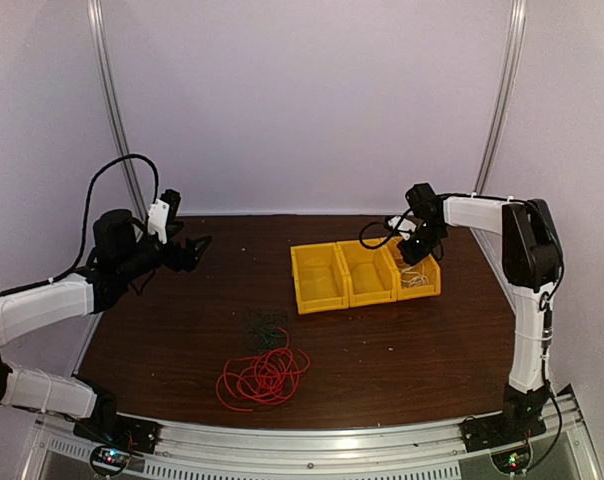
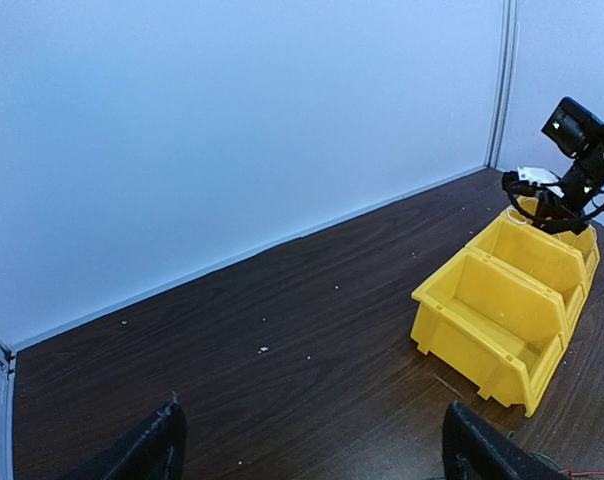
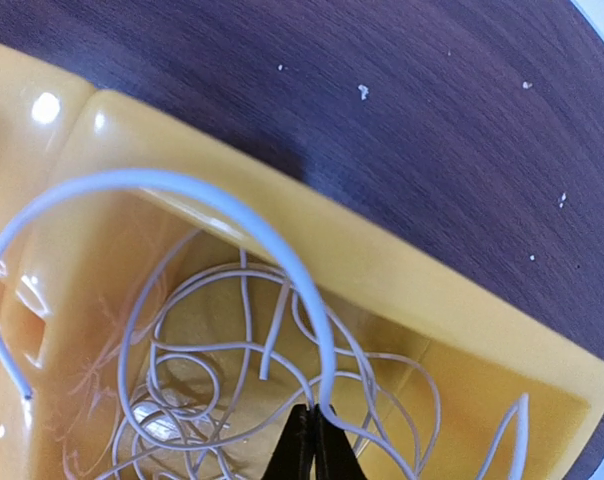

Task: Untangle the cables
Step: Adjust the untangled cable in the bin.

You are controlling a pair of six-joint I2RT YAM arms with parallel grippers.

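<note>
The red cable [image 1: 263, 377] lies in loose loops on the table near the front. The black cable [image 1: 261, 329] is a small dark coil just behind it, touching it. The white cable [image 3: 232, 330] lies coiled in the rightmost yellow bin [image 1: 418, 276]. My right gripper [image 3: 316, 415] is shut on a strand of the white cable above that bin; a loop arcs up from the jaws. It also shows in the top view [image 1: 418, 250]. My left gripper [image 1: 189, 252] is open and empty, raised over the table's left side, its fingertips [image 2: 157, 445] wide apart.
Three yellow bins [image 1: 344, 274] stand in a row at the middle right; the left two look empty. The same bins [image 2: 502, 310] and the right arm show in the left wrist view. White walls close in the table at the back and sides.
</note>
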